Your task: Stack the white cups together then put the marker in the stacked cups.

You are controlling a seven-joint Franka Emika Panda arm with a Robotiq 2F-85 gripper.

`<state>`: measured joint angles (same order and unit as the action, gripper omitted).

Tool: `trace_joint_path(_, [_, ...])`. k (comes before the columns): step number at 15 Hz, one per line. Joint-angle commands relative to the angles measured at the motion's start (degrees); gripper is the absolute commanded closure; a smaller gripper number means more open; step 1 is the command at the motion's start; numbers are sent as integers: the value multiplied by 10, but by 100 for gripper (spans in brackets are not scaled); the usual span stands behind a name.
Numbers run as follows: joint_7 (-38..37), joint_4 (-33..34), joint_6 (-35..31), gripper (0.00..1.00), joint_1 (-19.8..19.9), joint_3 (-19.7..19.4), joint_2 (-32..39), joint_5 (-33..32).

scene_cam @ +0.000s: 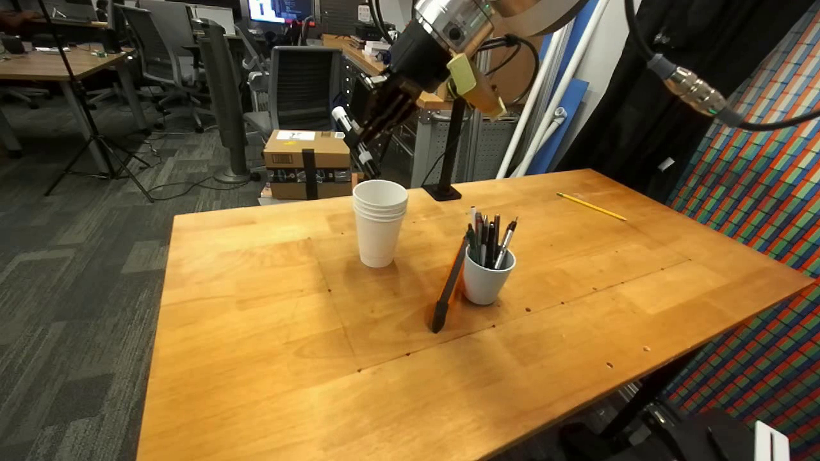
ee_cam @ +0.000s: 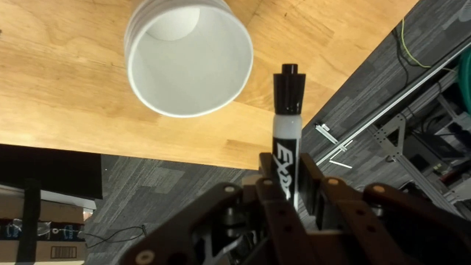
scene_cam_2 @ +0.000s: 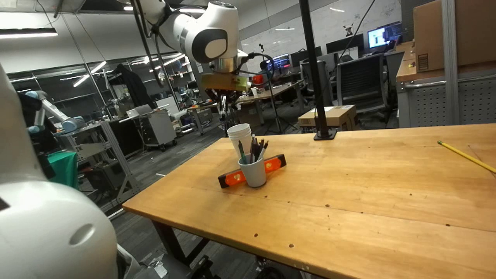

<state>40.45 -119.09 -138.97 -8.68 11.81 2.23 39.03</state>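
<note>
Grey carpet (scene_cam: 83,288) is seen beyond a honey-coloured wooden tabletop (scene_cam: 269,384), on which tapered white disposable cups (scene_cam: 379,224) are stood upright and nested, presumably so that one mouth is offered. A slim black-and-white cylindrical marker (ee_cam: 287,127) is grasped around its barrel by the dark two-fingered gripper (ee_cam: 287,165); the capped end is left free, likely so that it can be inserted first. In an exterior view it is held tilted, cap lowest, near the cups' rim but not yet inside. A glossy black cap (ee_cam: 289,94) with a narrower stub, a white collar and white lettering on black, partly hidden, can be made out.
</note>
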Motion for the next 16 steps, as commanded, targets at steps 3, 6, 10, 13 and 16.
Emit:
trace_joint_path(3, [86,-1,-30,91,-2,-1,3,50])
trace_joint_path(6, [130,-3,-28,91,3,-5,9,64])
trace_joint_path(10, [185,-7,-22,91,8,-7,16,80])
trace_joint_path(13, [207,-8,-23,55,9,-6,23,78])
trace_joint_path(16, [219,-5,-21,41,11,-6,30,77])
